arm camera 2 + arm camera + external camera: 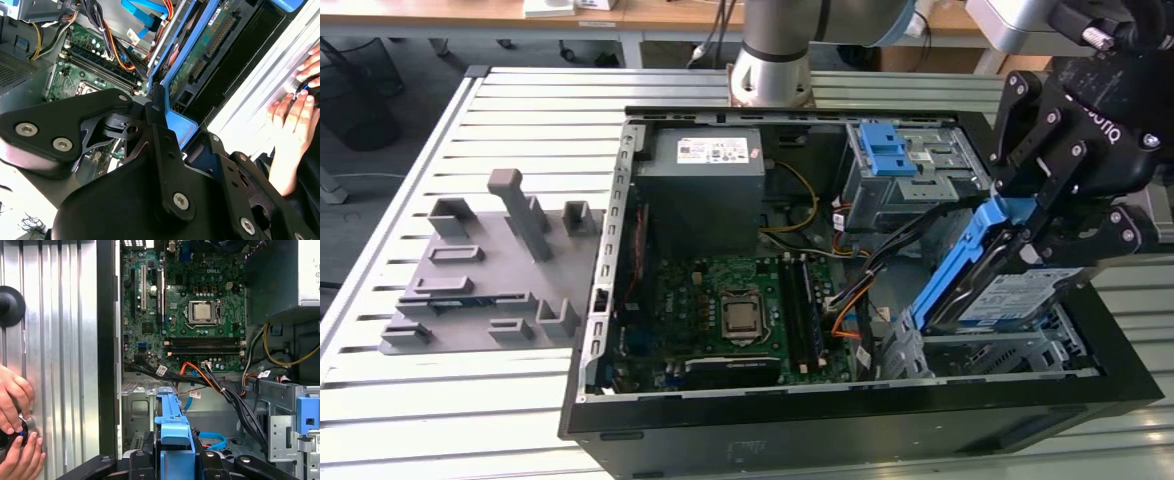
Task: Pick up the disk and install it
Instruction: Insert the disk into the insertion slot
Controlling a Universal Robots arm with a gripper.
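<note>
Blue-framed flat silver disk (1014,295), tilted, pinched in jointed black hand (1051,228), over open case (854,405).

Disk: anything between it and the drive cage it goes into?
Nothing visible. The pincer holds the disk tilted, its lower end at the open top of the metal cage. The black and orange cables run beside the cage, toward the motherboard, not across the opening.

The disk (991,283) is silver-grey, edged in bright blue, white-and-blue on its face — the gripper (1041,225) matte black, the motherboard (734,315) deep green, the table (520,110) ribbed pale silver.
</note>
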